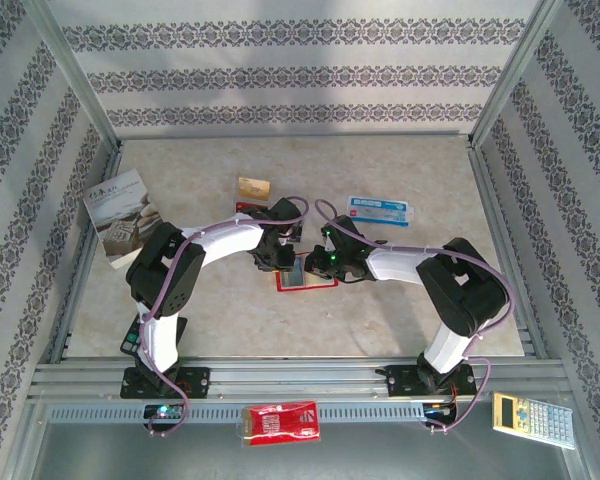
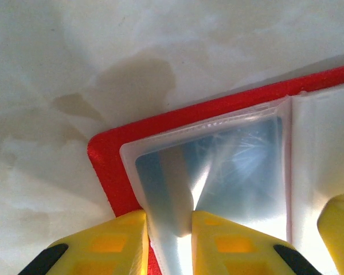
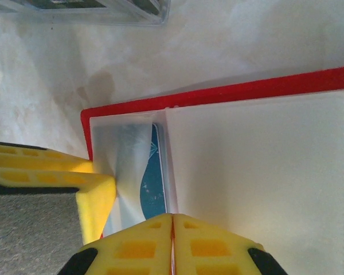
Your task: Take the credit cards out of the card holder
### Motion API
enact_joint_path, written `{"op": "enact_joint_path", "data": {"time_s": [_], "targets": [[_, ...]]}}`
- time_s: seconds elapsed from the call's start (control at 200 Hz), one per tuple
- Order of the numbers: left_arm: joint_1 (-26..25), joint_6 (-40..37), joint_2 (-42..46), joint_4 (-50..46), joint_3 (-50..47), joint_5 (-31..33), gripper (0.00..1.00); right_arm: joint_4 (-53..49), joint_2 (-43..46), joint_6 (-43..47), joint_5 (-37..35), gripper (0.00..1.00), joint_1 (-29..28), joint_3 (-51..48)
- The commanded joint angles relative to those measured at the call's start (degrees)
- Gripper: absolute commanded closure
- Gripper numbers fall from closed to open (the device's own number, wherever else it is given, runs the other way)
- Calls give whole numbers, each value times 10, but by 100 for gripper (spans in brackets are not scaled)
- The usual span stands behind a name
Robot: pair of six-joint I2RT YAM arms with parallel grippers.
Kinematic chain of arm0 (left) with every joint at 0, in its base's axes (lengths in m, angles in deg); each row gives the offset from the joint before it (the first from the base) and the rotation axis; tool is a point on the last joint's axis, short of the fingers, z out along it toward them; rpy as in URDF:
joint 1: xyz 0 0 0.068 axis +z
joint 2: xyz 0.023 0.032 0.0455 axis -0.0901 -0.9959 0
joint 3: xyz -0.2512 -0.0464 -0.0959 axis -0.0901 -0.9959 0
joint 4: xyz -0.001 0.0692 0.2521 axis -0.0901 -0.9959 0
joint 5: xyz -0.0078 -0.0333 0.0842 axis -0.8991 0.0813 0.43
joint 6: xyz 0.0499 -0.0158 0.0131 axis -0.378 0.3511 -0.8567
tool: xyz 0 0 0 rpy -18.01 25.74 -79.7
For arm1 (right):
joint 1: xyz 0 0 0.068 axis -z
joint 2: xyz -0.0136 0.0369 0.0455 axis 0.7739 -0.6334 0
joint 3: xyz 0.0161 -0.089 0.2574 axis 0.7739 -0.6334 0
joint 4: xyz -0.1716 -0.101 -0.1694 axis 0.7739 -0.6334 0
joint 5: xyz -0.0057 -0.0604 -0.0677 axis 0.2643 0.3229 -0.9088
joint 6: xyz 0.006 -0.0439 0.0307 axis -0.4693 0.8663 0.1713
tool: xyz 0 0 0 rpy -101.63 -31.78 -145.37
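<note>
The red card holder [image 1: 305, 276] lies open on the table between my two grippers. My left gripper [image 2: 169, 220] is partly open at the edge of the holder's clear plastic pocket [image 2: 172, 189]. A blue credit card [image 2: 235, 172] sits under that film inside the red cover [image 2: 109, 172]. My right gripper [image 3: 172, 216] is shut, its pads meeting on the seam between the pockets, right beside the blue card's [image 3: 155, 183] edge. I cannot tell whether the card is pinched. An orange-yellow card [image 1: 254, 187] lies loose on the table behind the left gripper [image 1: 280, 250].
A booklet [image 1: 120, 215] lies at the left wall and a clear box with a blue-and-white label [image 1: 382, 210] behind the right gripper [image 1: 320, 262]. On the front rail rest a red printed packet [image 1: 278, 420] and a calculator [image 1: 533, 418].
</note>
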State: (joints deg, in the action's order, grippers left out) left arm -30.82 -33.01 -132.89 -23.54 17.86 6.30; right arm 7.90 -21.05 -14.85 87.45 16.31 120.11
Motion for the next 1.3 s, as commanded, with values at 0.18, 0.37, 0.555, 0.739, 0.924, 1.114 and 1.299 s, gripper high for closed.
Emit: {"op": "enact_joint_path", "data": {"time_s": [0.18, 0.37, 0.555, 0.739, 0.924, 1.114, 1.299], "targets": [[-1, -2, -33, 16, -41, -27, 78, 0, -20, -4, -4, 91, -4, 32], [11, 1, -30, 40, -62, -60, 78, -7, -31, -3, -3, 89, -6, 40], [22, -4, -35, 55, -73, -90, 78, -16, -39, 3, 6, 87, -6, 46], [30, -9, -42, 59, -80, -103, 78, -36, -44, 15, 11, 85, -11, 60], [40, -15, -46, 68, -88, -121, 78, -69, -54, 21, -5, 84, -14, 73], [50, -15, -54, 84, -98, -143, 78, -114, -55, 24, -36, 84, -21, 84], [56, -14, -58, 95, -106, -155, 78, -136, -58, 28, -46, 82, -27, 92]]}}
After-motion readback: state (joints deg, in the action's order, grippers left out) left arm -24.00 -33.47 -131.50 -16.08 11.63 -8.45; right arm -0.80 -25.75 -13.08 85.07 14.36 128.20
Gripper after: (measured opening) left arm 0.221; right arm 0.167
